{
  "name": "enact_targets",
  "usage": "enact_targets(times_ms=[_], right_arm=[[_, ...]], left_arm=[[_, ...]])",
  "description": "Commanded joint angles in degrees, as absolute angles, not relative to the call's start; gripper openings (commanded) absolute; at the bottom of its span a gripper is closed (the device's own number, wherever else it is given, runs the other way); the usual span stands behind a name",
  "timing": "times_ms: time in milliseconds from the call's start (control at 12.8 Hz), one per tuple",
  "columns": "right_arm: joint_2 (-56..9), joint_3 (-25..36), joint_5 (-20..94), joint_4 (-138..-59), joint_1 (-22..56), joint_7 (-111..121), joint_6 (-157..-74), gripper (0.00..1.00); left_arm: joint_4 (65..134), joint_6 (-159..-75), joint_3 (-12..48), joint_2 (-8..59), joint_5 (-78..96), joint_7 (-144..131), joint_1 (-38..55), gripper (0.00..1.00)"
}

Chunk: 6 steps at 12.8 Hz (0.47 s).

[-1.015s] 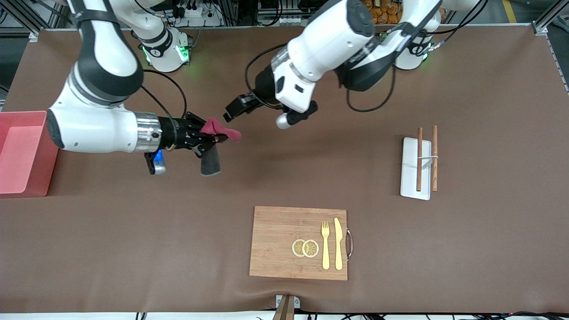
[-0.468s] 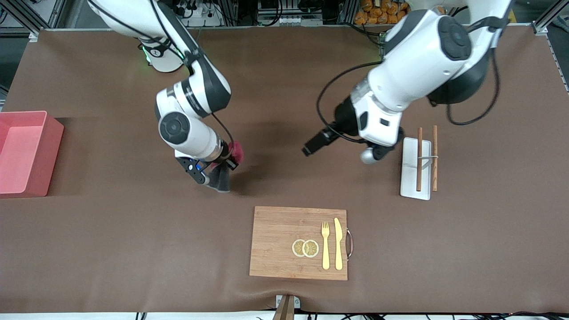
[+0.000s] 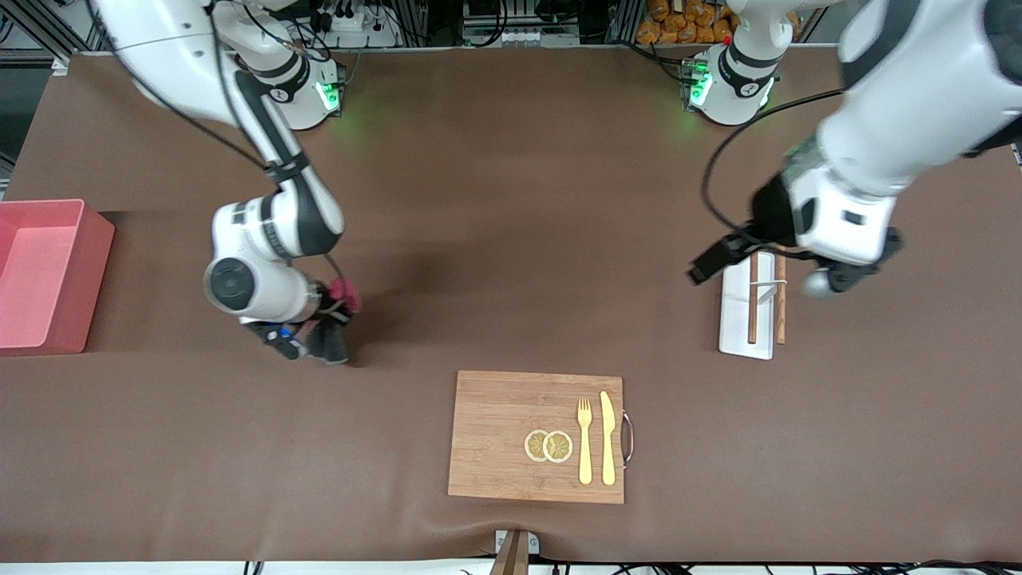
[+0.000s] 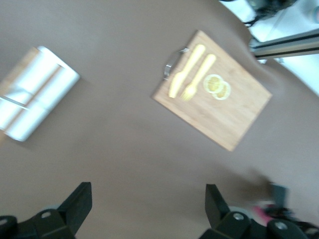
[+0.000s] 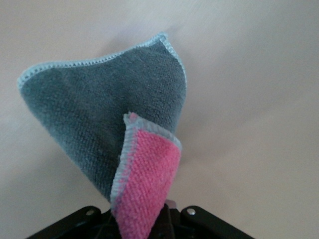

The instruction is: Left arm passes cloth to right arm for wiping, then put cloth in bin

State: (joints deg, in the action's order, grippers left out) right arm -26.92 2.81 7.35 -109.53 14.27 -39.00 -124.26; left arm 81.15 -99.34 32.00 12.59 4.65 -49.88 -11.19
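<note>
Cloth (image 3: 335,319) hung pinched between the closed fingers of the right gripper (image 3: 323,323), low over the bare brown table (image 3: 495,239) between the bin (image 3: 44,275) and the cutting board (image 3: 535,435). In the right wrist view the cloth (image 5: 119,144) showed a dark grey face with a pale stitched edge and a pink face folded toward the gripper (image 5: 149,221); whether its lower edge touched the table could not be told. The pink bin sat at the right arm's end of the table, well apart from the cloth. The left gripper (image 3: 711,265) hovered with its fingers spread wide and nothing between them, beside the edge of the white tray (image 3: 746,307) at the left arm's end of the table; the left wrist view showed its two dark fingertips (image 4: 75,206) far apart over bare table. Two wooden chopsticks (image 3: 766,287) lay along the tray. The wooden cutting board, nearer to the front camera than everything else, carried two lemon slices (image 3: 548,446), a yellow fork (image 3: 585,439) and a yellow knife (image 3: 608,438) side by side.
</note>
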Motion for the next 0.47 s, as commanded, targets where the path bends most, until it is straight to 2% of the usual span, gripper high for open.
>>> enact_targets(times_ms=[0,234,390], right_arm=[[-24.00,2.72,2.91,-111.18,7.85,-26.68,-122.79,0.00],[-22.59,2.72,-2.97,-110.22,-3.04,-6.31,-121.29,0.00],[-22.50,2.81,-4.13,-108.99,-9.20,7.41,-121.20,0.00]], left_arm=[[82.18,-93.10,25.98,8.37,3.78,-39.25,-11.01,1.00],[82.61,-85.37,7.08,5.11,4.48,-24.65,2.60,1.00],[82.79,-81.84,3.09,3.87,4.48,-17.61,4.74,1.00]])
